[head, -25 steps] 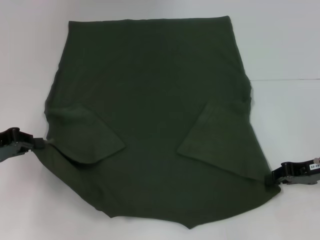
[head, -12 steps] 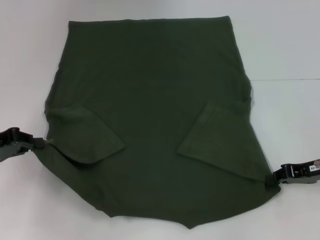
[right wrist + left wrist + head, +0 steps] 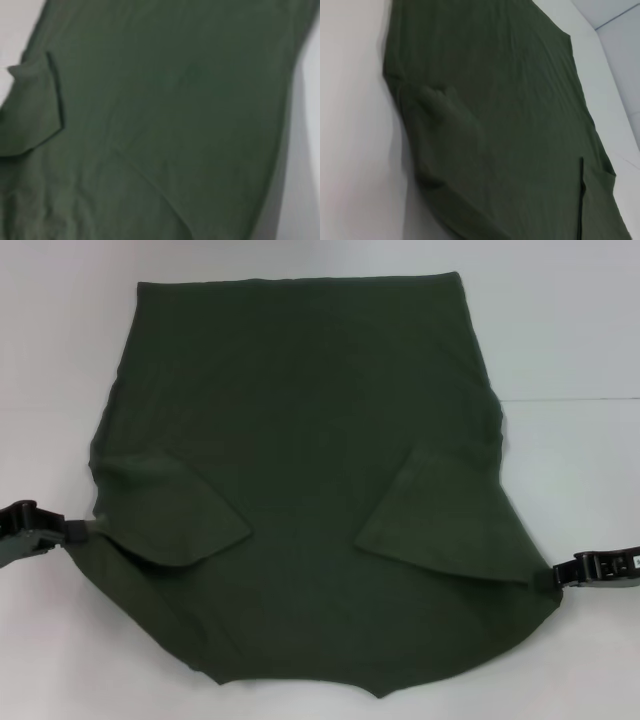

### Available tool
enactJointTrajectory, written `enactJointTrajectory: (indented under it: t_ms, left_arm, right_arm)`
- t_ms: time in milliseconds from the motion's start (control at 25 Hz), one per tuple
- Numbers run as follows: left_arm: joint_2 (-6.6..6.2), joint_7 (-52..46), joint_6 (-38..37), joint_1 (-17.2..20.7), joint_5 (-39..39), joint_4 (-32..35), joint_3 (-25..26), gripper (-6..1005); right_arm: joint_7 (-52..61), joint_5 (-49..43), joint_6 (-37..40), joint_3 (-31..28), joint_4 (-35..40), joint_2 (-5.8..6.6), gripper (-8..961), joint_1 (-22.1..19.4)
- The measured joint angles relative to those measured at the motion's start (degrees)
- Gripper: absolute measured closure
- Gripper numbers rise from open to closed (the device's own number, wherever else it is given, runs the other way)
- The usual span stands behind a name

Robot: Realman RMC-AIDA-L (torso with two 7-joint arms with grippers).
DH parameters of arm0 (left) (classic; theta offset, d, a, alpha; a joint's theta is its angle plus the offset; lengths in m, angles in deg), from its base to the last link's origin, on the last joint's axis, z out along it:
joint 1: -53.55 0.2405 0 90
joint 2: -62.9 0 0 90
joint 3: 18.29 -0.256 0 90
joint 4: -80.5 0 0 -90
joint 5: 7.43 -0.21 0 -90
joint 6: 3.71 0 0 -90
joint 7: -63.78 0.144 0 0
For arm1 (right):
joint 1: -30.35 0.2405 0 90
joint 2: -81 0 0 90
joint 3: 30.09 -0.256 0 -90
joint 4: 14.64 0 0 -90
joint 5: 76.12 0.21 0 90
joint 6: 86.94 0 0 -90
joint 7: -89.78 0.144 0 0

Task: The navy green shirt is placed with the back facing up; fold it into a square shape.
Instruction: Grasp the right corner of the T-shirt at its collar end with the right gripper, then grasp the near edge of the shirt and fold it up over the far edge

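The navy green shirt [image 3: 300, 430] lies flat on the white table, plain side up, hem at the far end. Both short sleeves are folded inward onto the body, one [image 3: 175, 515] on the left and one [image 3: 440, 515] on the right. My left gripper [image 3: 66, 531] is at the shirt's near-left edge, shut on a point of fabric pulled out toward it. At the near-right edge my right gripper [image 3: 556, 577] pinches the cloth in the same way. Each wrist view is filled by the shirt [image 3: 510, 125] [image 3: 175, 100]; neither shows fingers.
Bare white table [image 3: 570, 330] surrounds the shirt on the left, right and far sides. A thin seam [image 3: 580, 398] crosses the tabletop at the right. The shirt's near edge stops just short of the bottom of the head view.
The left gripper has stayed in place, the right one has risen slightly. The shirt's near corners have stayed about where they were.
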Motion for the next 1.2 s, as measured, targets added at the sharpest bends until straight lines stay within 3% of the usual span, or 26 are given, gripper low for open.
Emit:
enactJointTrajectory:
  t_ms: [520, 920, 1200]
  left_arm:
    - [-0.77, 5.3, -8.9, 0.8, 3.0, 1.1, 0.3, 963]
    - [-0.78, 5.4, -17.1, 4.3, 3.0, 4.1, 0.4, 962]
    - [-0.78, 5.3, -24.3, 6.1, 2.9, 5.3, 2.5, 963]
  right_arm:
    - [-13.1, 0.5, 8.6, -6.5, 0.8, 2.19, 918, -2.7]
    - [-25.6, 0.9, 20.3, -12.8, 2.8, 2.85, 918, -6.5]
    - [-28.7, 1.1, 24.6, -14.2, 3.7, 4.16, 918, -8.7]
